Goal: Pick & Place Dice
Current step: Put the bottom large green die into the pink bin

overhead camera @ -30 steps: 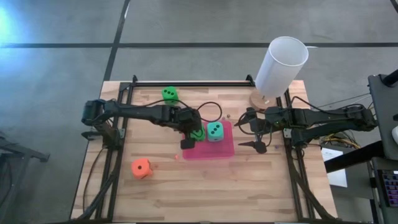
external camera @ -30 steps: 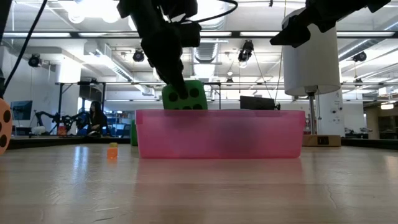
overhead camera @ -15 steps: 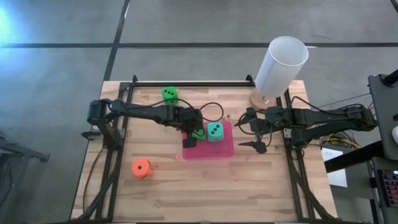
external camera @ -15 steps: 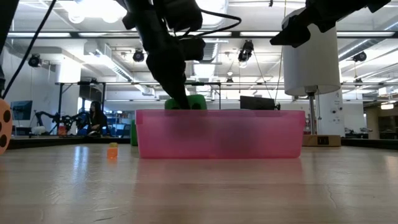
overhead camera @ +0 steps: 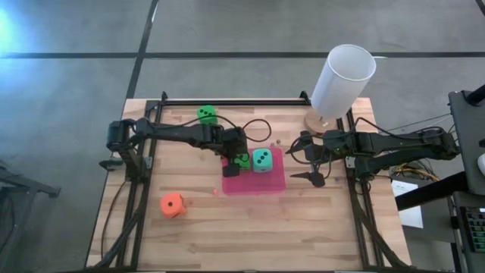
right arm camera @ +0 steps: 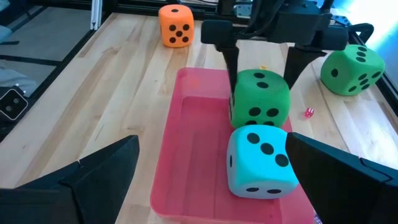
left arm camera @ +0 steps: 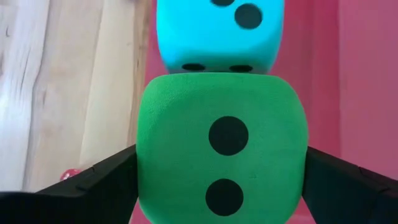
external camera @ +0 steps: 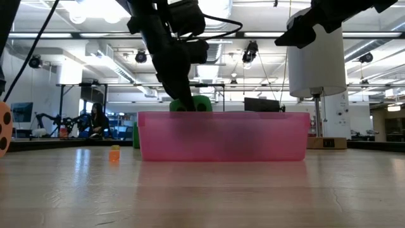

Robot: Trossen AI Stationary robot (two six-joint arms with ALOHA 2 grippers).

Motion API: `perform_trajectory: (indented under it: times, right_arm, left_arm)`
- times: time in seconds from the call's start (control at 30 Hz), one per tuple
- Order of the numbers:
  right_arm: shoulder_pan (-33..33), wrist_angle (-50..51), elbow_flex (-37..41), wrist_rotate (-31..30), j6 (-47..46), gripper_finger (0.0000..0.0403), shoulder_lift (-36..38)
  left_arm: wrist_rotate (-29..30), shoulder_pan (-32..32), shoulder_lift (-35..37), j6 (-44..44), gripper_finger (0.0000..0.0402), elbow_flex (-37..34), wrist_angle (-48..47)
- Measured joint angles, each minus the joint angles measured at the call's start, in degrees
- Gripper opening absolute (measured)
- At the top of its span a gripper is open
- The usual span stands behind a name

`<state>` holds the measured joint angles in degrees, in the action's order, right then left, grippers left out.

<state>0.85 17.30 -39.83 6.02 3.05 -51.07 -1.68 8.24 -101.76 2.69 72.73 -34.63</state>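
My left gripper (overhead camera: 236, 158) reaches over the left end of the pink tray (overhead camera: 273, 184) and is shut on a bright green die (left arm camera: 221, 124). That die sits low inside the tray, right beside the teal die (overhead camera: 262, 160), which rests on the tray floor. In the low view only the green die's top (external camera: 192, 104) shows above the pink rim. The second green die (overhead camera: 206, 114) lies on the wood near the far edge, and the orange die (overhead camera: 172, 204) near the left front. My right gripper (overhead camera: 309, 162) waits open just right of the tray. My left gripper pinches the green die between its two fingers, one finger (right arm camera: 229, 57) on each of two opposite side faces (left arm camera: 149, 155). The fingers come from above, pointing down. The die is upright, down inside the tray; whether its underside rests on the tray floor is hidden.
A tall white cylinder (overhead camera: 342, 80) stands on a round wooden base at the table's far right corner. A tiny red die (right arm camera: 309, 112) lies on the wood by the tray. Dark rails (overhead camera: 227, 101) run along the far and side edges. Bare wood spreads across the near half.
My left gripper has gone down with the green die. A second ago more of the die showed above the tray's rim; now only its top shows over the rim in the low view. The hold stayed shut.
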Motion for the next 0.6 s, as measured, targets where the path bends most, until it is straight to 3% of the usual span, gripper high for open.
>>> perform_trajectory:
  times: [0.1, 0.6]
  right_arm:
    - [0.0, 0.0, 0.0, 0.0, 0.1, 0.0400, 0.0]
    - [0.0, 0.0, 0.0, 0.0, 0.0, 0.0400, 0.0]
  left_arm:
    - [-0.1, 0.0, 0.0, 0.1, 0.0394, 0.0, 0.3]
    - [2.1, -0.2, 0.0, -0.1, 0.0389, 0.0, 2.2]
